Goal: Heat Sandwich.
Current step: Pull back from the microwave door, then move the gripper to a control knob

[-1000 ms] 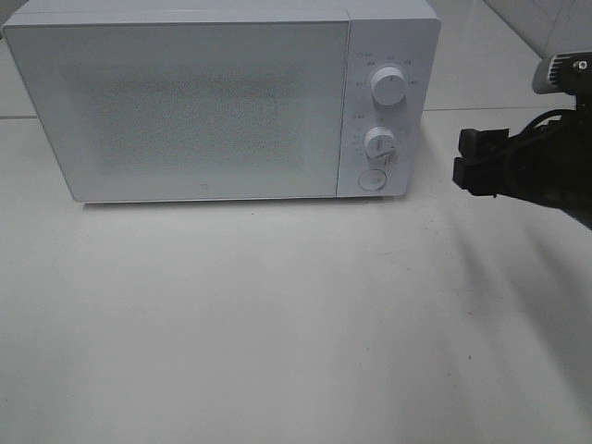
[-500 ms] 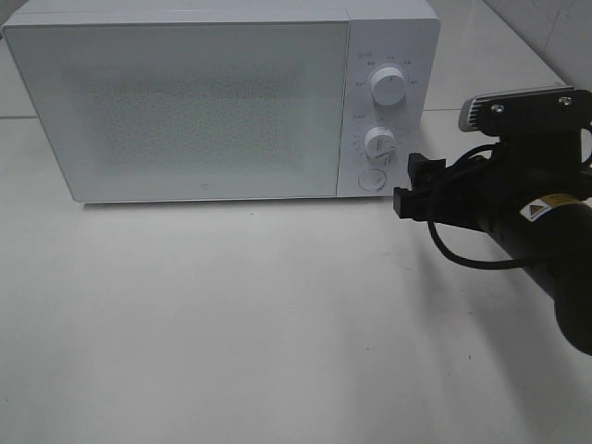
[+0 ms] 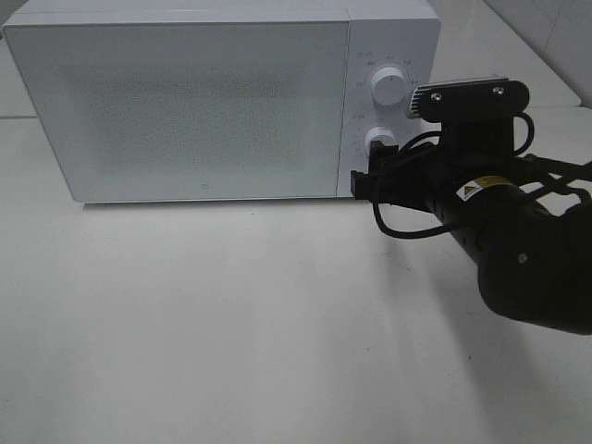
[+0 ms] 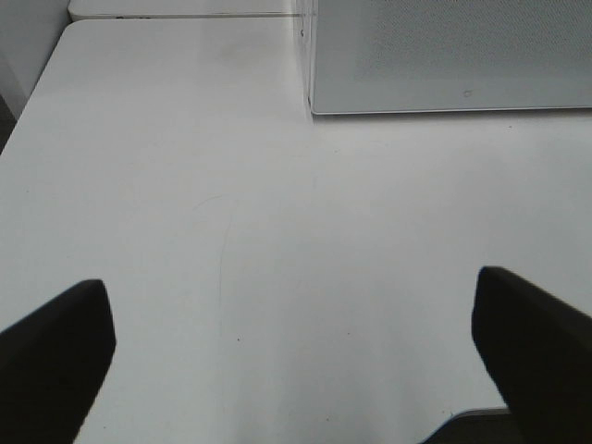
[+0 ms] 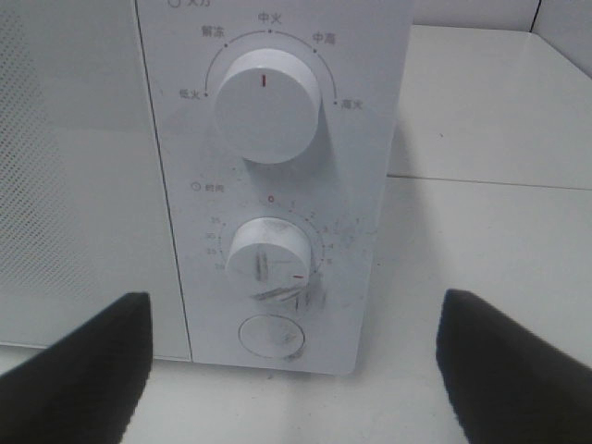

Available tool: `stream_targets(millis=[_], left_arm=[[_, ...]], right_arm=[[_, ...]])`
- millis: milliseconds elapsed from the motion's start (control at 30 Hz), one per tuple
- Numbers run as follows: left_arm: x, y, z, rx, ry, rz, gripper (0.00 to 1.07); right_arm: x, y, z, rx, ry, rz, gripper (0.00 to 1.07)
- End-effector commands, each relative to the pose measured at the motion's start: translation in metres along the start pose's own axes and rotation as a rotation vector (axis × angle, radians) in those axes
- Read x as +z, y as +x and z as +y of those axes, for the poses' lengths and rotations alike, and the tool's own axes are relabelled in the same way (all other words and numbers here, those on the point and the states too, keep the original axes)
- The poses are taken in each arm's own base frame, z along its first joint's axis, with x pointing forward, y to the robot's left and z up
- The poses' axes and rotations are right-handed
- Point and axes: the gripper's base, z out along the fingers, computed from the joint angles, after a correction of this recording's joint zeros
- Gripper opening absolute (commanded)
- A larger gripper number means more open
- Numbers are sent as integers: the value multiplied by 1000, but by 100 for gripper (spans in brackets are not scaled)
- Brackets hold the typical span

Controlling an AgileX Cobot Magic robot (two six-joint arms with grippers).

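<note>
The white microwave (image 3: pixel 203 102) stands at the back of the table with its door shut. The sandwich and its pink plate are out of view. My right gripper (image 3: pixel 363 185) is open, at the foot of the control panel, covering the round door button in the exterior high view. In the right wrist view the gripper (image 5: pixel 294 365) faces the power knob (image 5: pixel 266 104), the timer knob (image 5: pixel 268 259) and the round button (image 5: pixel 271 336), with its fingers (image 5: pixel 83 370) wide apart. My left gripper (image 4: pixel 294 361) is open and empty above bare table, short of the microwave's corner (image 4: pixel 444 55).
The white table (image 3: pixel 231 324) runs in front of the microwave. The right arm's black body (image 3: pixel 518 250) and cable fill the right side. A seam in the tabletop (image 5: pixel 490 180) runs behind the microwave at the right.
My right arm has moved left from the right edge to the microwave's control panel, and now covers the round button. The microwave has not moved.
</note>
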Motion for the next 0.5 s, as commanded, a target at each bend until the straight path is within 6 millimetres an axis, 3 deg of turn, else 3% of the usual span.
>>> stream_targets(millis=[33, 500], left_arm=[[-3, 2, -1, -5, 4, -26, 98], [-3, 2, -1, -5, 4, -26, 98]], right_arm=[[6, 0, 4, 27, 5, -20, 76], [23, 7, 9, 95, 51, -109, 76]])
